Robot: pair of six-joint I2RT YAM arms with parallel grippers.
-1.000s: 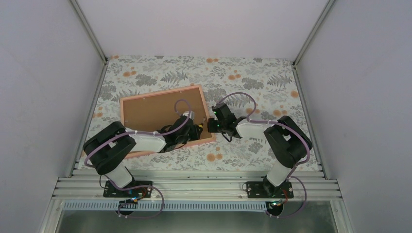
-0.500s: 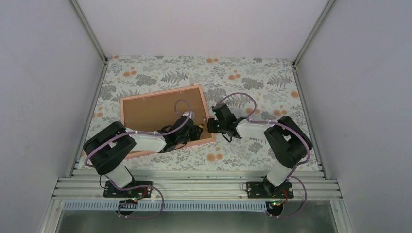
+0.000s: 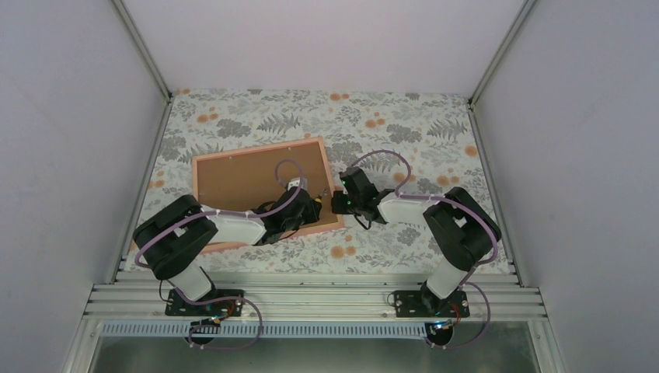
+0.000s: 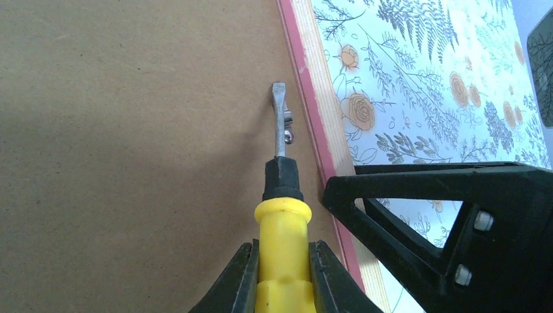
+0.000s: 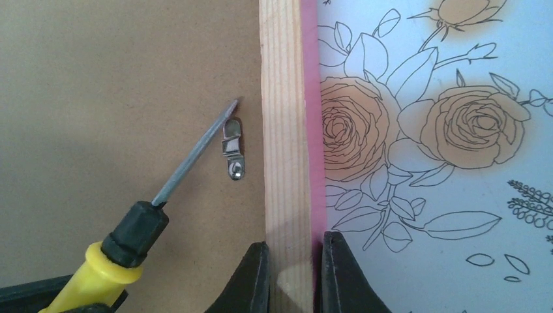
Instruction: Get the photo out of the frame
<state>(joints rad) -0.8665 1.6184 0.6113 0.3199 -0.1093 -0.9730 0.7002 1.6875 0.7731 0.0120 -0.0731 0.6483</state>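
The frame lies back-up on the table, turned a little askew, left of the middle. Its brown board fills the whole opening. The photo I cannot see; only the back of the frame shows.

The left arm reaches low across the near part of the frame. The left gripper has its jaws clamped on the yellow handle of a screwdriver, one finger on each side. The handle ends in a black collar, and the thin flat blade runs on from there over the board. The blade lies beside a small metal clip, with its tip at the clip's far end. I cannot tell whether steel touches steel.

The clip sits on the board just beside the frame's right rail and lies lengthwise along it, with a screw at one end.

The rail is pale bare wood on its back, with a pink outer edge. The right gripper comes in from the other side, and its jaws are closed on this rail. One finger is on the board side and one on the outside, a little nearer than the clip. The two grippers sit close together at the frame's right edge.

Right of the frame lies the flowered cloth, with orange roses and grey ferns.
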